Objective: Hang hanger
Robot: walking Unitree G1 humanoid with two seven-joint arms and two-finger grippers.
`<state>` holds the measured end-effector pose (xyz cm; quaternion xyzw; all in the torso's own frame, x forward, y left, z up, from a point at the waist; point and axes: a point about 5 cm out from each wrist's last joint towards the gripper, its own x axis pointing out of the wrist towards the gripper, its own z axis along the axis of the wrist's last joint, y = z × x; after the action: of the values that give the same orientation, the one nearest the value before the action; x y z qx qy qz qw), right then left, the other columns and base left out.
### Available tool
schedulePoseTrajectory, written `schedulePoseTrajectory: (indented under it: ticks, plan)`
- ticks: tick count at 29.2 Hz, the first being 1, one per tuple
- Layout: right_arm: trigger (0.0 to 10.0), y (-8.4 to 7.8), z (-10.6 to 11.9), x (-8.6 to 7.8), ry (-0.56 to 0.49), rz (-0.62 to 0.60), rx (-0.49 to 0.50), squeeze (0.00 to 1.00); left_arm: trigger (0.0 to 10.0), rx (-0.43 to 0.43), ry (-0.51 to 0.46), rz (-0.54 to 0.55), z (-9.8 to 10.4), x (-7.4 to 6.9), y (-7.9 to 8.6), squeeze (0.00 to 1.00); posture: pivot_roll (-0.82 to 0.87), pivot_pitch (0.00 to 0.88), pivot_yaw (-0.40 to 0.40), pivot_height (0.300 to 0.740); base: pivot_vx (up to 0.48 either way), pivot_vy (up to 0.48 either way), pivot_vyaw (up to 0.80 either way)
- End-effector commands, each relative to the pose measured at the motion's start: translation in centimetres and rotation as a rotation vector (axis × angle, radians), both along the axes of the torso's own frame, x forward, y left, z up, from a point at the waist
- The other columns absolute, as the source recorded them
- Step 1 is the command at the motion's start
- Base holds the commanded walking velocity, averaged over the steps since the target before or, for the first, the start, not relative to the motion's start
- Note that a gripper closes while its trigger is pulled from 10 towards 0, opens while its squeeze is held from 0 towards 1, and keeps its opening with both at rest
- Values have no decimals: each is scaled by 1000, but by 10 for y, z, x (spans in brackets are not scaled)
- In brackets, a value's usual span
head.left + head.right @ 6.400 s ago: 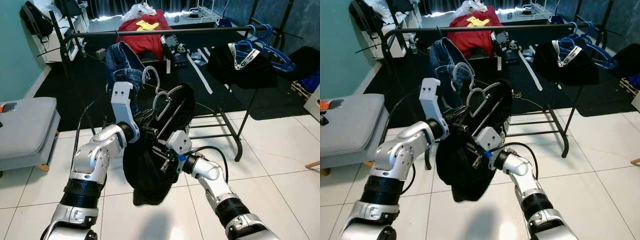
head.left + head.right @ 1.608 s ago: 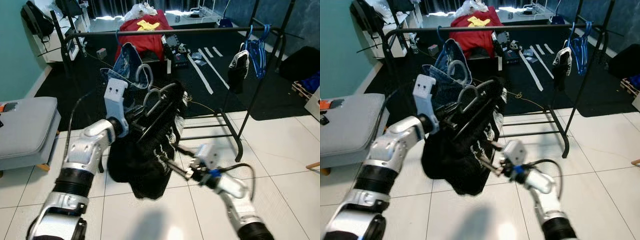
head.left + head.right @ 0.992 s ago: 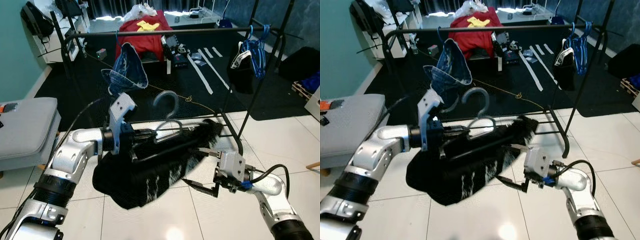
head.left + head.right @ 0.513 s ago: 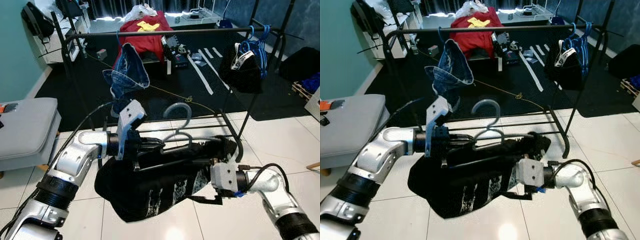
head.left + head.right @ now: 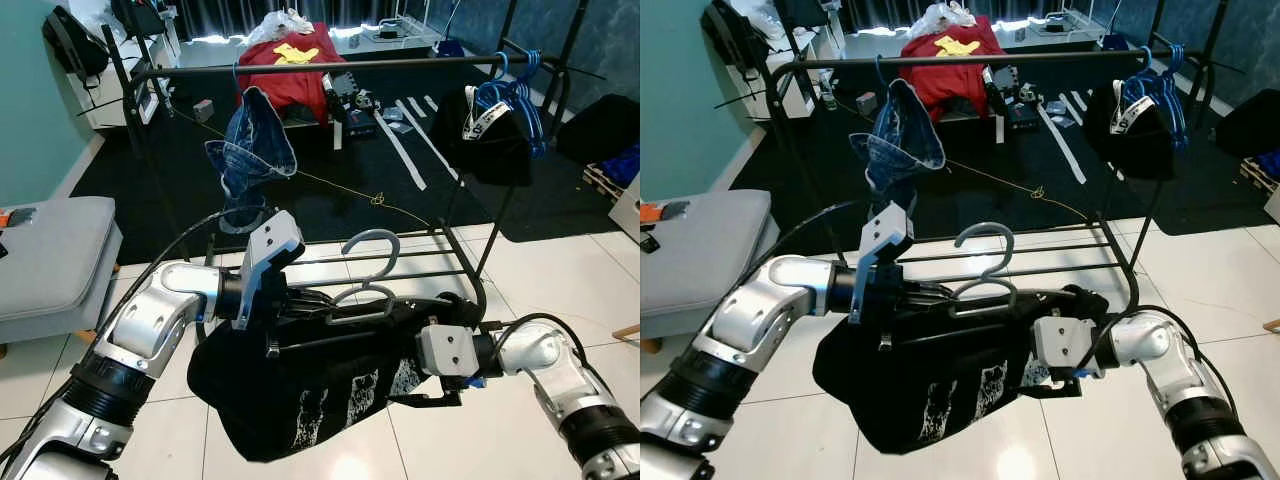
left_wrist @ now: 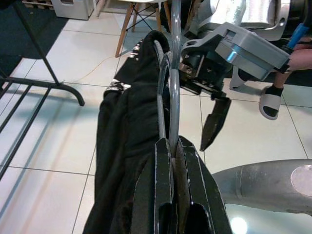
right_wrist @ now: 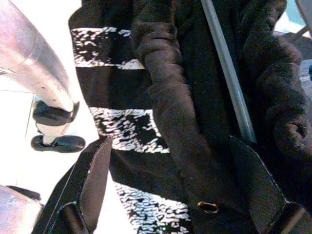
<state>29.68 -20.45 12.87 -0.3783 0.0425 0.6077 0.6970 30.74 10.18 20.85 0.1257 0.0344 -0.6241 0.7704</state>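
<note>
One grey cushioned bench [image 5: 45,255] sits at far left on glossy white floor tiles [image 5: 560,270]. One pair of blue denim jeans [image 5: 250,150] hangs from the single black metal clothes rail [image 5: 330,66], with a cluster of blue plastic hangers [image 5: 515,95] at its right end. The left gripper [image 6: 168,161] has its jaws pinched tight on the one grey wire hanger [image 5: 365,270], held low before the rail, hook upright. One soft black garment [image 5: 310,375] with white speckled print droops from it. The right gripper [image 7: 170,170] has its jaws spread wide around the garment's right end, not clamping it.
</note>
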Motion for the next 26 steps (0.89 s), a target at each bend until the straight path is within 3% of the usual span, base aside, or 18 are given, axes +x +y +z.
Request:
schedulePoseTrajectory:
  ticks: [1, 2, 6, 7, 22, 26]
  plan:
    - [10000, -1, -1, 1, 5, 0, -21, 0, 0, 9, -1, -34, 2, -5, 0, 0, 35, 55, 65, 740, 0, 0, 0]
    - [4588, 0, -2, 1, 14, 0, -15, 0, 0, 1, 0, -31, 3, -4, -1, 0, 36, 55, 66, 740, 0, 0, 0]
    - [4588, 1, -3, 1, 20, 1, -10, 0, 0, -4, 1, -28, 4, -4, -2, 0, 36, 55, 66, 740, 0, 0, 0]
    - [0, 2, -3, 0, 25, 2, -1, 0, 0, -7, 1, -27, 5, -4, -2, 0, 37, 56, 66, 740, 0, 0, 0]
    - [0, 11, -2, 1, 24, 3, 93, 0, 0, -10, -38, 54, 5, 4, -5, 0, 34, 64, 71, 740, 0, 0, 0]
    - [0, 22, 0, 1, 17, 14, 155, 0, 0, -16, -48, 90, 6, 6, -7, 0, 34, 67, 73, 740, 0, 0, 0]
